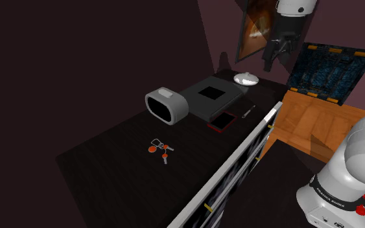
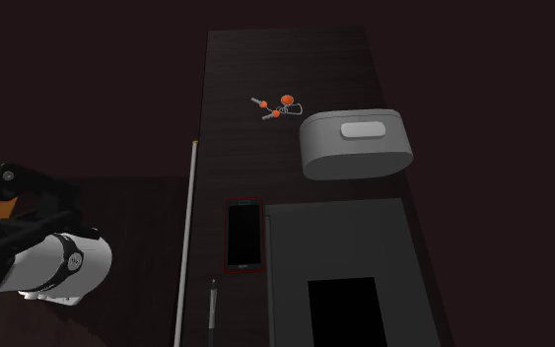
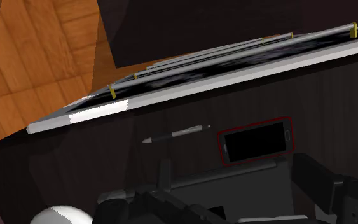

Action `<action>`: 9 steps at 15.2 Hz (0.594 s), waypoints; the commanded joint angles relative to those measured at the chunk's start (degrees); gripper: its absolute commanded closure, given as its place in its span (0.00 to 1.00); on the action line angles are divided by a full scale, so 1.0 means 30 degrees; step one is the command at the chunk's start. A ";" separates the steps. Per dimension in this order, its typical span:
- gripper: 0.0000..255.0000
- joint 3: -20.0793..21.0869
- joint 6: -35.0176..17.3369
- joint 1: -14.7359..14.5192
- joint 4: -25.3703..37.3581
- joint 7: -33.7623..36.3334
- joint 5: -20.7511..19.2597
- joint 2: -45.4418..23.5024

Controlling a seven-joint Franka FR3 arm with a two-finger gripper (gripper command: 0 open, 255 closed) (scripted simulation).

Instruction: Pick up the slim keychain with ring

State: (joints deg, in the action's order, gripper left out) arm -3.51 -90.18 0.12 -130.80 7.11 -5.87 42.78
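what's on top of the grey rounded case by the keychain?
On top of the grey case sits a small lighter rounded patch, nothing else. The case's inside and underside are hidden.

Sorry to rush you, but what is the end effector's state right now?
End effector: open, holding nothing; the keychain lies on the dark table.

1. Arm point(image 1: 359, 162): white links with dark joints. The lower section sits at the near side, at the shoulder view's lower right.
2. The upper links leave the frame. The white wrist point(image 1: 295, 6) comes back in at the top, on the far side.
3. End effector point(image 1: 273, 59): all black, hangs below the wrist pointing down, well above the far end of the surface.
4. Wrist view: fingers point(image 3: 327, 184) stand apart.
5. Second exterior view: white lower arm section at lower left, with the black end effector just above it.
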 commanded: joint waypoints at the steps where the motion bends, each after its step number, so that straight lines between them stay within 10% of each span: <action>1: 0.00 0.0000 0.0000 0.0000 0.0000 0.0000 0.0000 0.0000; 9: 0.00 0.2725 -0.2586 -0.0939 -0.1486 0.3677 0.1904 -0.1381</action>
State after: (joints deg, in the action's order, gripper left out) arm 3.73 -97.16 -2.35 -134.70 16.81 -0.84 38.87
